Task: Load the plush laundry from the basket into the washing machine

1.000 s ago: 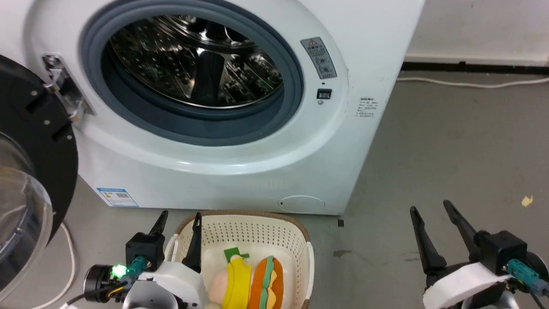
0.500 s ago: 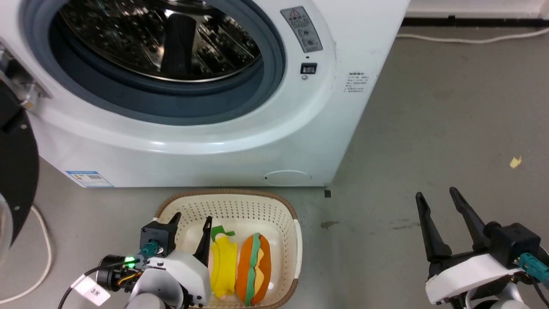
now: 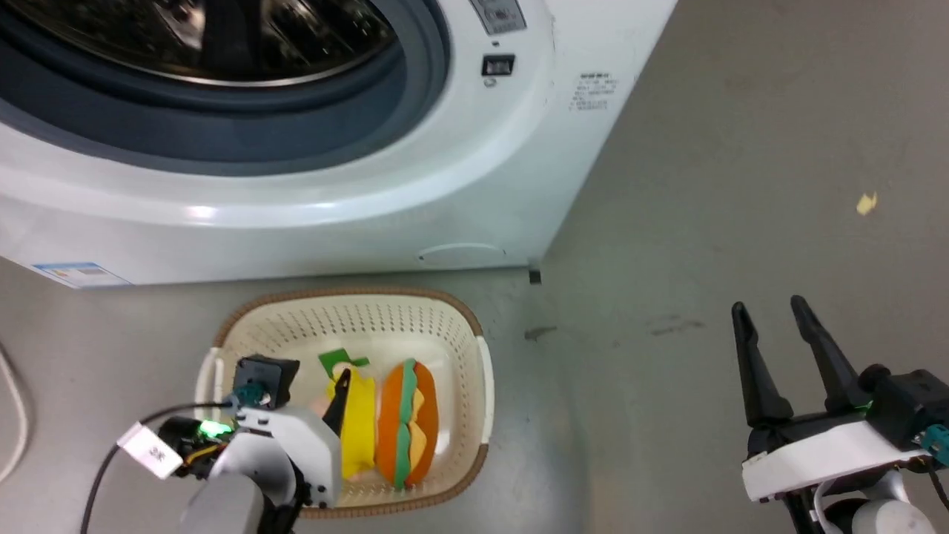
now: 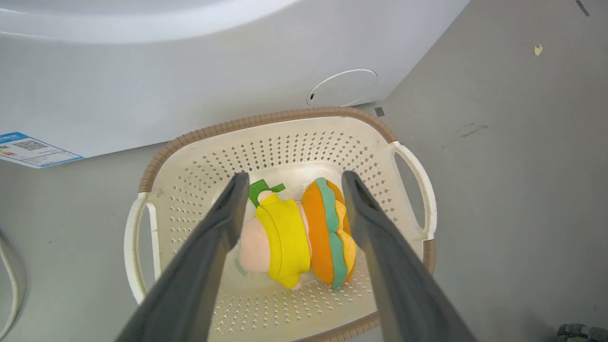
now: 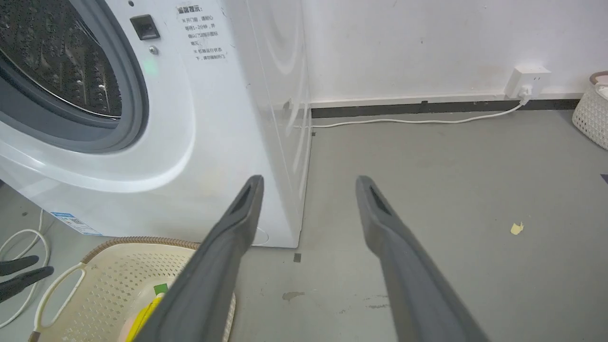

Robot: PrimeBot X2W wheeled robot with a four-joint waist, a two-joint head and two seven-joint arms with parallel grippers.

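Observation:
The cream basket [image 3: 348, 319] with the brown rim stands on the floor right in front of the white washing machine [image 3: 445, 185], whose grey-gasketed porthole and steel drum [image 3: 222, 37] stand uncovered; its door is out of view. Inside lie the plush laundry side by side: the pinkish figure in yellow [image 3: 361, 423] on the left, the orange hamburger [image 3: 406, 423] on the right. My left gripper [image 3: 311, 374] hangs open over the basket [image 4: 285, 115], its fingers straddling both toys [image 4: 285, 232] from above without touching them. To the right my right gripper [image 3: 769, 302] stands open and empty over bare floor.
A white cable [image 3: 11, 423] curls on the floor at the left. Another cable [image 5: 418, 121] runs along the wall to a socket [image 5: 527, 80]. A white woven bin [image 5: 591, 114] stands at the far right, and a yellow scrap [image 3: 865, 202] lies on the grey floor.
The head camera has tilted down, so the washer slid up and its door left the picture. My left gripper has moved in over the basket, above the toys. The right gripper has moved a little, and lower.

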